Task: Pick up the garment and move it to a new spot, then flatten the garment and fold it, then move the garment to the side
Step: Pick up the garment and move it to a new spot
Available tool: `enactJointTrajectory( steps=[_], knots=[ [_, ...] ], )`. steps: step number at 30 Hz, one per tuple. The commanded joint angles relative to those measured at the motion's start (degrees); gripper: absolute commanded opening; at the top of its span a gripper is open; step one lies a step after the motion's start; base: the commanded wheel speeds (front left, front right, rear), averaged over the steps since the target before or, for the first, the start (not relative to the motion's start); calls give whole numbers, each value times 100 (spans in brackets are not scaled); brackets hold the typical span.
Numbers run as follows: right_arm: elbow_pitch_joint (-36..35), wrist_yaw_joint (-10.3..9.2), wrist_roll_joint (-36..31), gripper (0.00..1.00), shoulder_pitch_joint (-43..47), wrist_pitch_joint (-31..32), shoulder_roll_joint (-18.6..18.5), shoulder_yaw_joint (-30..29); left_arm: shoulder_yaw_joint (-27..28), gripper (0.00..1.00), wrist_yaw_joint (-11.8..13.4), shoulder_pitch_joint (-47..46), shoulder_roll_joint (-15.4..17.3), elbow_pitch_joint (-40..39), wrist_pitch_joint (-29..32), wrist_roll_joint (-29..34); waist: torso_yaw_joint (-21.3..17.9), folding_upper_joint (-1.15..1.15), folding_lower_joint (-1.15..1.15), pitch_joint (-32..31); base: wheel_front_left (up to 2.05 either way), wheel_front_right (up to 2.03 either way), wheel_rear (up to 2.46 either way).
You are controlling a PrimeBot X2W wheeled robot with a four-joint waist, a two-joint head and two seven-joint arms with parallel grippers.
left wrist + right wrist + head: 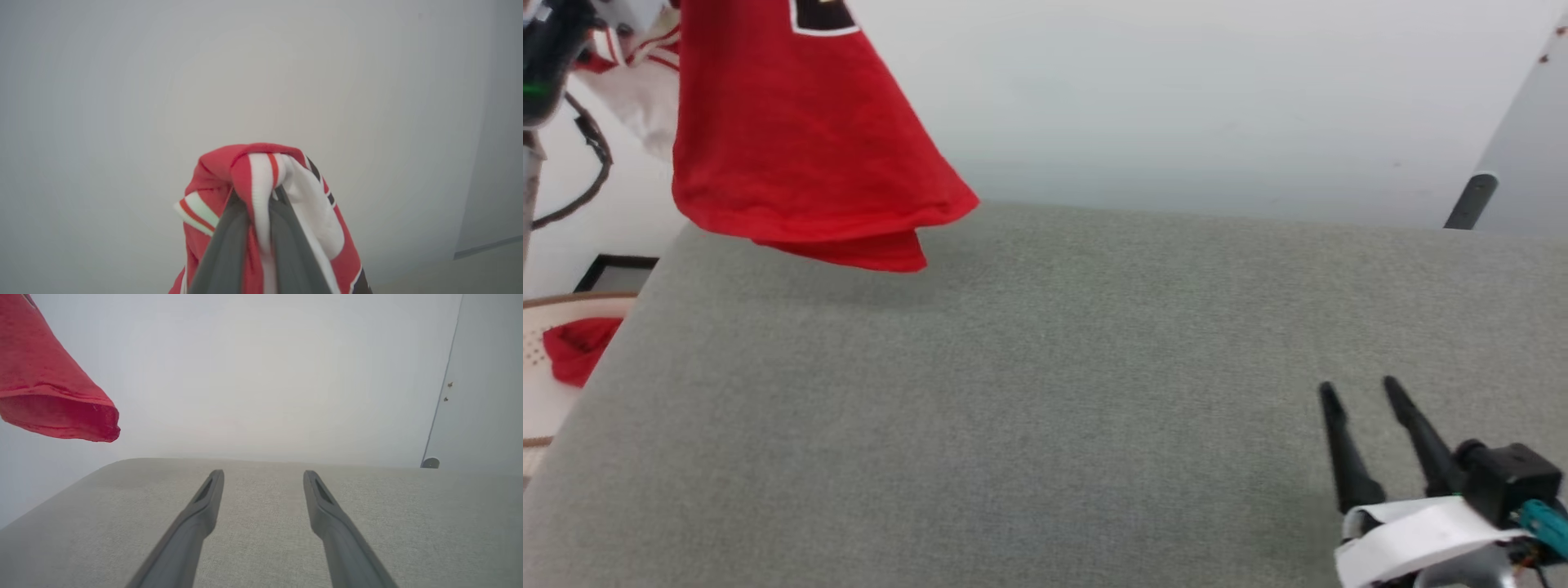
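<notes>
no legible text; black white-edged marking (821,16) on garment (800,147) cut off at top, unreadable

Above far-left corner of table (1013,392), garment (800,147) hanging from left hand (258,200), right hand (1357,384) over near-right part

right gripper (263,473) low over the grey fabric surface (449,522), its two dark fingers (200,514) spread wide with bare cloth between them, tips pointing toward the far edge. up in the top left corner, the red garment (45,388) hangs in the air, open hem sagging, clear of the surface and well apart from the fingers. pale wall (265,375) behind. off to the right, a grey panel (490,396) with a small round knob (430,462) at its foot.
</notes>
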Motion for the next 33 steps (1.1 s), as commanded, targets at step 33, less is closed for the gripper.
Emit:
enactJointTrajectory(
  steps=[33],
  knots=[
    [18, 2, -29, 100, 57, -93, 16, -1487, -1218, 0, 839, 2339, -524, -3580, 1172, -1132, -1632, 0, 0, 683, 0, 0, 0]
  ],
)
